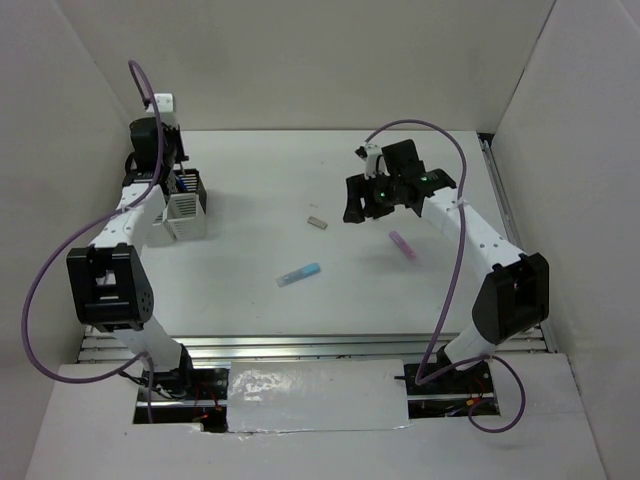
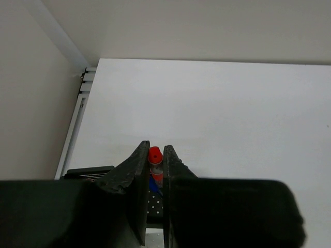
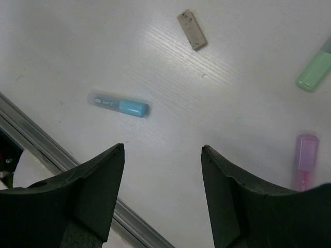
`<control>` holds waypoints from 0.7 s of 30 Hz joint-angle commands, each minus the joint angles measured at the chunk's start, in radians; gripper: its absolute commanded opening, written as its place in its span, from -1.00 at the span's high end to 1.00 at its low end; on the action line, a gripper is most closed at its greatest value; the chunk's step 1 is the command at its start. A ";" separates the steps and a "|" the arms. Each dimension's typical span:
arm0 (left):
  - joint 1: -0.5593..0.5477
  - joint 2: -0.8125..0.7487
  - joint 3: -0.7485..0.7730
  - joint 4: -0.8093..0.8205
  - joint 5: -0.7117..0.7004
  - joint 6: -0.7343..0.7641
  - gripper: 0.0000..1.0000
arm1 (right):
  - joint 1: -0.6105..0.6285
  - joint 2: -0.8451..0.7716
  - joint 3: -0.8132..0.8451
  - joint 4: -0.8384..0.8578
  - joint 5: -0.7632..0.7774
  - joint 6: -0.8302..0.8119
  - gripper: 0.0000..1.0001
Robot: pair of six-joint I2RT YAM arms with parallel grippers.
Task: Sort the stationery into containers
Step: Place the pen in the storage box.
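My left gripper (image 2: 156, 150) is shut on the thin red pen (image 2: 155, 159), whose red cap sticks up between the fingers. It hangs over a black container at the table's left, and something blue (image 2: 151, 183) shows just under the pen. My right gripper (image 3: 163, 150) stands open and holds nothing above the table's middle (image 1: 366, 208). Below it lie the light-blue marker (image 3: 119, 105), the beige eraser (image 3: 192, 30), the pale-green marker (image 3: 314, 72) and the lilac marker (image 3: 305, 157). In the top view the eraser (image 1: 316, 221), light-blue marker (image 1: 298, 274) and lilac marker (image 1: 403, 245) are apart from one another.
White walls close the table in on the left, back and right. A metal rail (image 1: 300, 345) runs along the near edge, and another rail (image 1: 497, 190) along the right side. Purple cables loop from both arms.
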 commanded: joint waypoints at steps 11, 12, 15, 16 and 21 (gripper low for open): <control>0.038 0.073 0.010 0.081 0.026 -0.029 0.63 | -0.057 0.005 0.002 0.013 0.085 -0.001 -0.34; 0.043 0.071 -0.003 0.082 0.028 -0.036 0.54 | -0.060 0.021 0.034 0.001 0.108 -0.003 -0.32; 0.043 0.068 -0.022 0.075 0.042 -0.045 0.27 | -0.069 0.076 0.076 -0.045 0.151 -0.019 -0.30; 0.043 0.065 -0.037 0.076 0.053 -0.051 0.13 | -0.078 0.093 0.079 -0.058 0.154 -0.023 -0.29; 0.043 0.050 -0.082 0.075 0.074 -0.071 -0.10 | -0.089 0.130 0.082 -0.084 0.099 -0.035 -0.27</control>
